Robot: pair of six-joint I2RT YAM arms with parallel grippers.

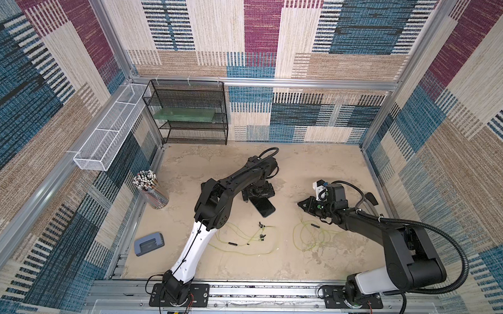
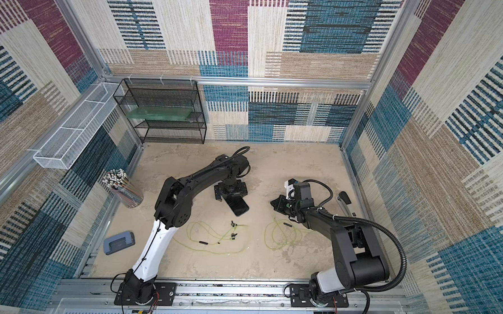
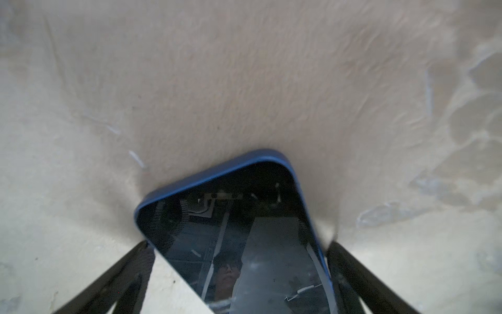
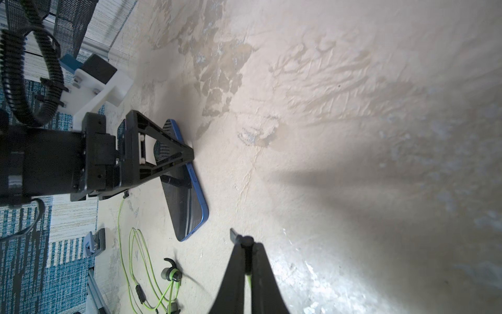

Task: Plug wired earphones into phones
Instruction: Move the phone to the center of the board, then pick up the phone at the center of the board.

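A black phone (image 1: 265, 208) (image 2: 238, 207) with a blue rim lies flat on the sandy floor. My left gripper (image 1: 256, 194) (image 3: 239, 243) is open and points down over its far end, a finger beside each long edge of the phone (image 3: 244, 231). My right gripper (image 1: 300, 204) (image 4: 245, 244) is shut on a black earphone plug (image 4: 244, 240), its metal tip aimed toward the phone (image 4: 190, 214) a short way off. Green cable trails back between its fingers. One set of wired earphones (image 1: 308, 236) lies beneath the right arm. The other set of earphones (image 1: 246, 239) lies loose at centre.
A pencil cup (image 1: 152, 192) and a grey-blue hole punch (image 1: 149, 243) sit at the left. A black mesh shelf (image 1: 188, 111) and a white mesh basket (image 1: 108, 134) line the back left. A dark-handled object (image 1: 371, 198) lies by the right wall.
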